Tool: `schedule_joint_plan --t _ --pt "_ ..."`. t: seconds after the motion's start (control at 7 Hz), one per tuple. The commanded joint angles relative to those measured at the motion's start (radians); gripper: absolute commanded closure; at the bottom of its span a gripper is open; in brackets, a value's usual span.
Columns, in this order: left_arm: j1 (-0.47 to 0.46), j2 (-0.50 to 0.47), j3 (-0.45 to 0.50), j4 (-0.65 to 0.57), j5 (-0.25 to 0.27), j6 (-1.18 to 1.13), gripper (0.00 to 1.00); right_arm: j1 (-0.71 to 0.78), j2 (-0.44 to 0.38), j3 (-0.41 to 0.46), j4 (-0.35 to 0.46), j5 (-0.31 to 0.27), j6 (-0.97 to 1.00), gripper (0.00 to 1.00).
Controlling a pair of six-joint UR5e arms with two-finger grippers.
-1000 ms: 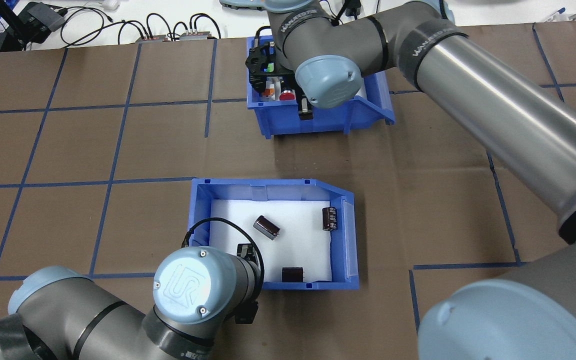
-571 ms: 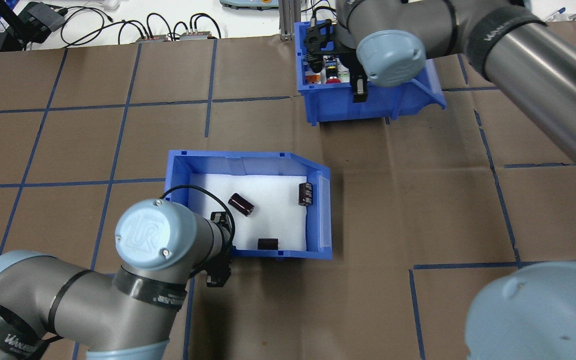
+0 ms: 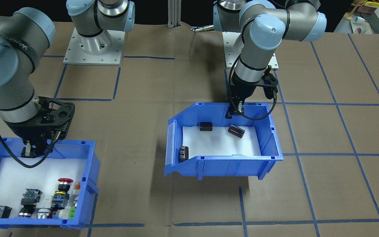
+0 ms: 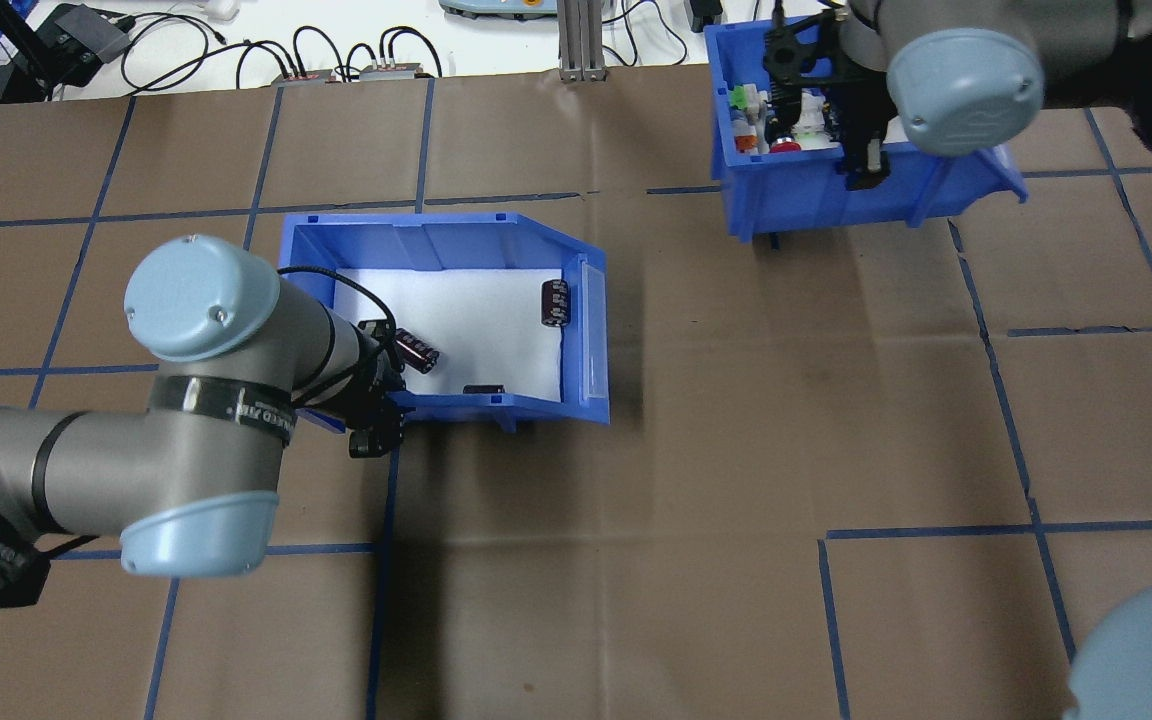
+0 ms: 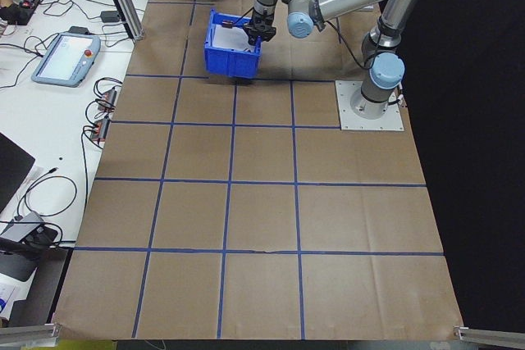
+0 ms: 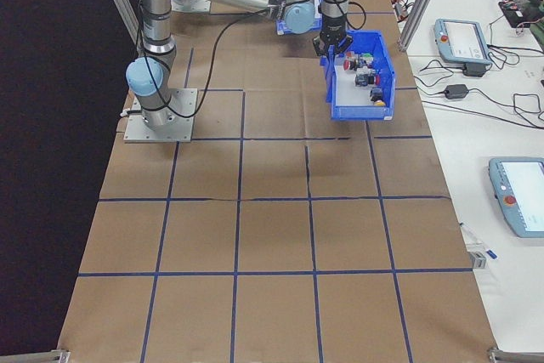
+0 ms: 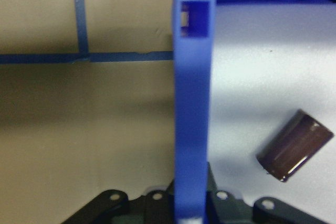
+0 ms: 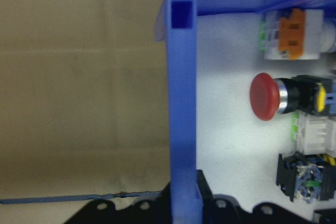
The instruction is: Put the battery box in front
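The battery box [image 4: 456, 226] is a blue bin with a white liner, held off the brown table, its shadow beneath it. Three dark cylinders [image 4: 555, 302] lie loose inside. My left gripper [image 4: 377, 414] is shut on the wall nearest the robot [image 7: 191, 108], one finger inside and one outside. From the front, the battery box [image 3: 222, 163] hangs under the left gripper [image 3: 231, 112]. My right gripper [image 4: 862, 168] is shut on the near wall of the switch bin [image 4: 806, 208], which holds colourful push-buttons [image 8: 273, 97]; the bin's wall [image 8: 182, 108] runs between the fingers.
Blue tape lines grid the brown table cover. Cables and devices [image 4: 336, 55] lie on the white bench beyond the far edge, beside an aluminium post [image 4: 576, 45]. The two arm bases [image 3: 94, 46] stand on the robot's side. Tablets [image 6: 463, 36] rest on a side bench.
The left arm has carried the battery box away from the robot and to its left. The right arm has moved the switch bin to the right along the far edge.
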Motion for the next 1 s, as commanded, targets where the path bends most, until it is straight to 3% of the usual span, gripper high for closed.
schedule_joint_plan --t 0.0,0.43,0.86 --pt "-0.042 -0.156 0.146 0.002 -0.009 -0.01 1.0 -0.082 -0.08 0.105 -0.003 0.006 -0.101 0.96" --pt "-0.162 -0.325 0.331 0.002 -0.008 -0.109 1.0 -0.087 -0.195 0.271 0.001 -0.006 -0.135 0.96" --pt "-0.219 -0.452 0.477 -0.001 -0.014 -0.119 1.0 -0.093 -0.322 0.43 0.017 -0.009 -0.138 0.96"
